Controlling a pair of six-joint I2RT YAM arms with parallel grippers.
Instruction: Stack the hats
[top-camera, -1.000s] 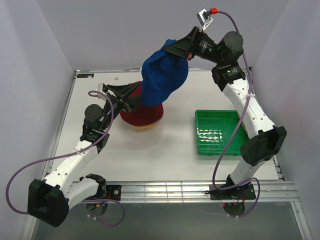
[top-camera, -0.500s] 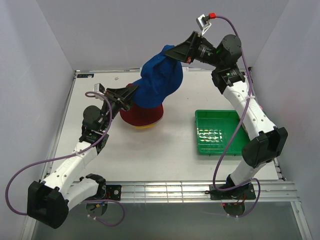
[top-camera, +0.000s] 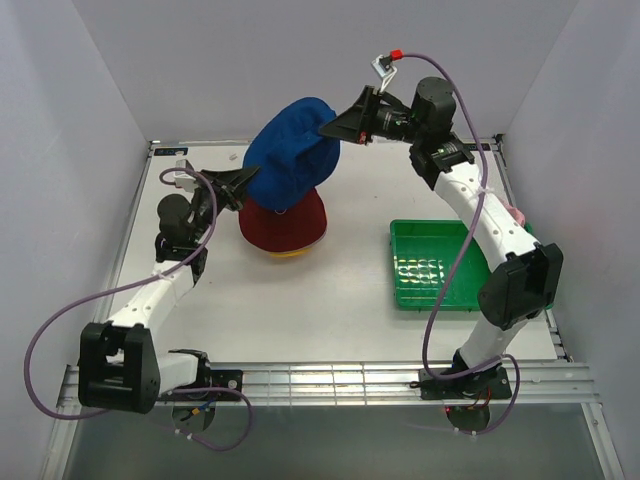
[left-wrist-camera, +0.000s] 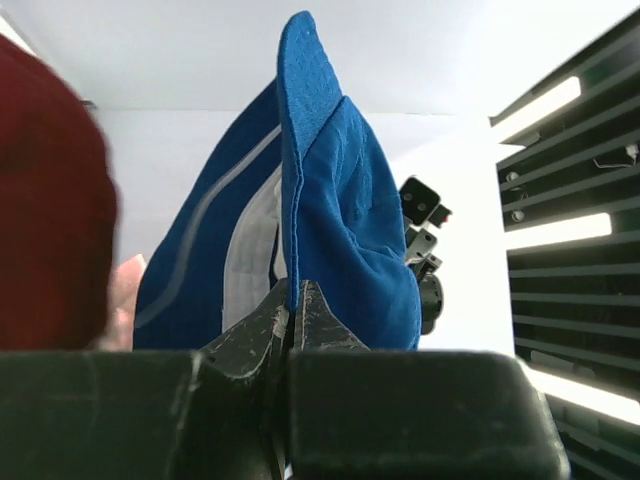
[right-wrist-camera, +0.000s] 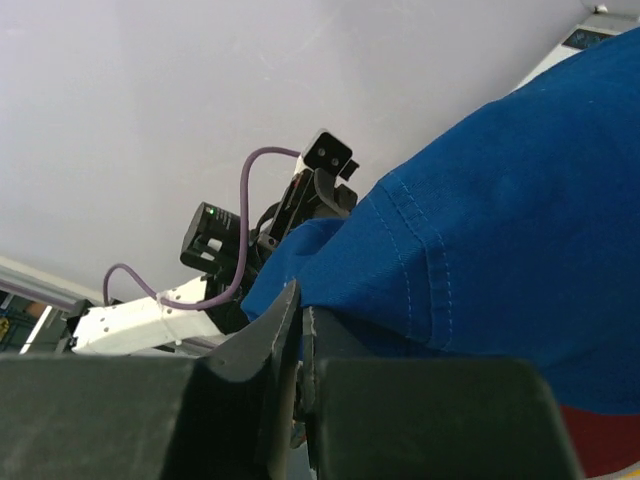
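Note:
A royal blue hat (top-camera: 288, 152) hangs in the air, stretched between both grippers above the pile. My right gripper (top-camera: 335, 127) is shut on its brim at the upper right; in the right wrist view the fabric (right-wrist-camera: 500, 250) is pinched at the fingertips (right-wrist-camera: 302, 300). My left gripper (top-camera: 247, 181) is shut on the opposite brim edge (left-wrist-camera: 300, 150), the jaws pressed together on it (left-wrist-camera: 293, 292). Below lies a dark red hat (top-camera: 292, 228) on the table, with a yellow brim (top-camera: 285, 256) showing under its near edge. The dark red hat also fills the left of the left wrist view (left-wrist-camera: 45, 200).
A green tray (top-camera: 405, 270) sits on the table to the right of the pile, under the right arm. Grey walls close in the back and both sides. A metal rail (top-camera: 330, 380) runs along the near table edge.
The left gripper has closed on the blue hat's brim. Both arms shifted left and the hat moved left with them, still above the dark red hat.

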